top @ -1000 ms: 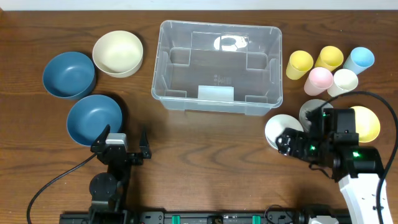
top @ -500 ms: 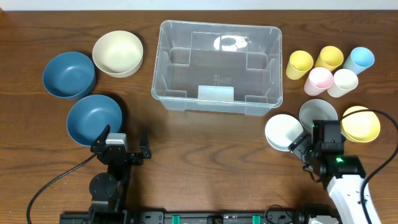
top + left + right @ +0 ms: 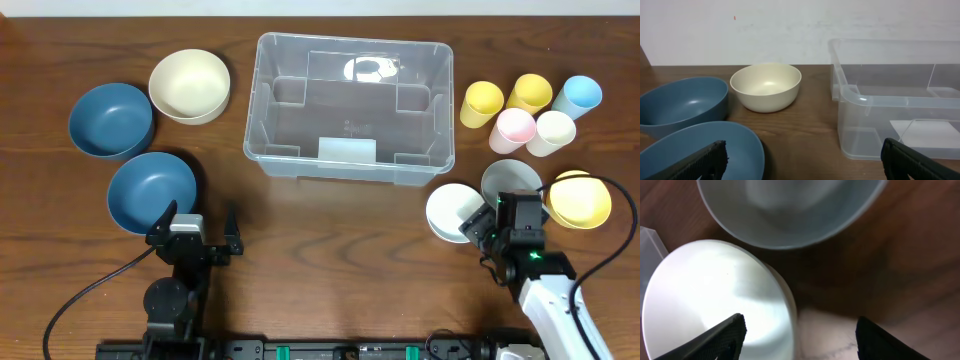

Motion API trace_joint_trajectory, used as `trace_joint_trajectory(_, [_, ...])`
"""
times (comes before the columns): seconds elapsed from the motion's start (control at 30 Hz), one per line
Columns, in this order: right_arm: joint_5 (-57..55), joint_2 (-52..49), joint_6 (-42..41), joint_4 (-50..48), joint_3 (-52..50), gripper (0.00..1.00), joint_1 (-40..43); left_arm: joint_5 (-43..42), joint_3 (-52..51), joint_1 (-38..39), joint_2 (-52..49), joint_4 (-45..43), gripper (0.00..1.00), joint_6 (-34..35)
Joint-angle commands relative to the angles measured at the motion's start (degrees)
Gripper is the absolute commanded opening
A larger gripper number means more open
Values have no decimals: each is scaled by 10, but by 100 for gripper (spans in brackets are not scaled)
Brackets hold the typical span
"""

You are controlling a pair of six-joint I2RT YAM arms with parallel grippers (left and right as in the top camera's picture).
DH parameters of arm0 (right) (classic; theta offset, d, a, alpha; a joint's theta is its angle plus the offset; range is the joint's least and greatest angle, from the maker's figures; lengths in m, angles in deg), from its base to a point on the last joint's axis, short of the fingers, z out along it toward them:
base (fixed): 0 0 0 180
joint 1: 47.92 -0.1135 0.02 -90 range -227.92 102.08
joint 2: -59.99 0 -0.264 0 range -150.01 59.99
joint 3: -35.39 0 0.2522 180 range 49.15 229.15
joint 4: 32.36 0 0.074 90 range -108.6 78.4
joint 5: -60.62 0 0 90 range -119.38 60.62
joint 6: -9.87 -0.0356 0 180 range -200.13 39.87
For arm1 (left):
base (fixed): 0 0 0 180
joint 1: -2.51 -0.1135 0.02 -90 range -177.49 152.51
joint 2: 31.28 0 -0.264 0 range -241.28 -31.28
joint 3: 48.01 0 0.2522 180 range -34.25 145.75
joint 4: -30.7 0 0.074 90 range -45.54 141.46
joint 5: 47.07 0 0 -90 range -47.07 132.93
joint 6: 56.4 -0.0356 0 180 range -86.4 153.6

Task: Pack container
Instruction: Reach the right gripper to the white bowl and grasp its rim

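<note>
The container sits at twelve o'clock on the table, only its ridged floor and a white patch showing inside. My right gripper is parted, fingers straddling the white bowl's rim, with the container at ten o'clock, well apart. My left gripper gapes wide, the container toward two o'clock.

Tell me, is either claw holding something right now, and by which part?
Nothing is held. The left claw is open and empty; the right claw stands open astride the rim of the white bowl, not clamped on it.
</note>
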Motion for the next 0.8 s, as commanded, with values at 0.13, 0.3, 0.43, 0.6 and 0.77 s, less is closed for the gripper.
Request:
trace_joint_trajectory(0.13, [39,-77,9,-51,-5,67,4,6,-11,-3,3,21,98,-8])
trace_joint_trajectory(0.3, [41,-101,8,-55,-5,54,4,7,-11,-3,3,21,98,-8])
trace_joint_trajectory(0.43, [43,-101,8,-52,-5,33,4,6,-11,-3,3,21,98,-8])
trace_joint_trajectory(0.6, [53,-101,8,-45,-5,18,4,7,-11,-3,3,21,98,-8])
trace_joint_trajectory(0.77, [76,-100,9,-26,-5,3,4,7,-11,-3,3,21,98,-8])
